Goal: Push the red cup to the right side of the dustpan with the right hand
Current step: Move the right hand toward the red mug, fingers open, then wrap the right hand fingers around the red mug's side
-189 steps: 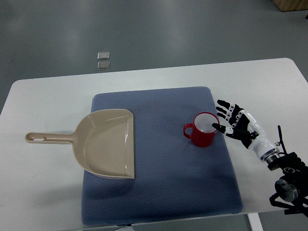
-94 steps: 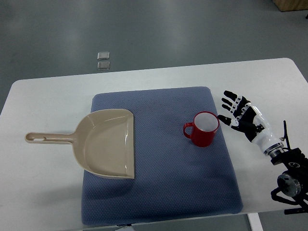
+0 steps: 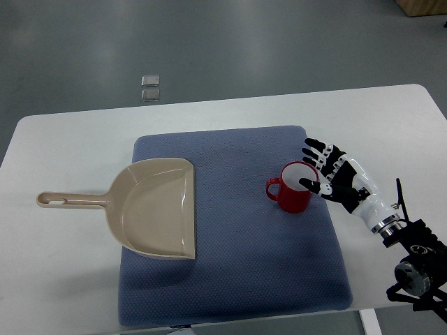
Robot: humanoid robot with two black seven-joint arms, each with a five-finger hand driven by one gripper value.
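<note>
A red cup (image 3: 294,188) stands upright on the blue mat (image 3: 237,279), its handle pointing left toward the dustpan. The beige dustpan (image 3: 150,206) lies on the mat's left part, its handle (image 3: 70,201) reaching out over the white table. My right hand (image 3: 323,167) comes in from the lower right with its fingers spread. Its fingertips (image 3: 308,183) sit at the cup's right rim, and the thumb tip overlaps the rim. It holds nothing. A stretch of bare mat separates the cup from the dustpan's open edge.
The white table (image 3: 63,279) extends around the mat on the left, right and far sides. Two small clear squares (image 3: 150,87) lie on the grey floor beyond the table's far edge. A brown box corner (image 3: 422,7) shows at the top right.
The right hand drew back to the right off the cup earlier, then came left again to the cup's right rim. The cup and dustpan have not shifted.
</note>
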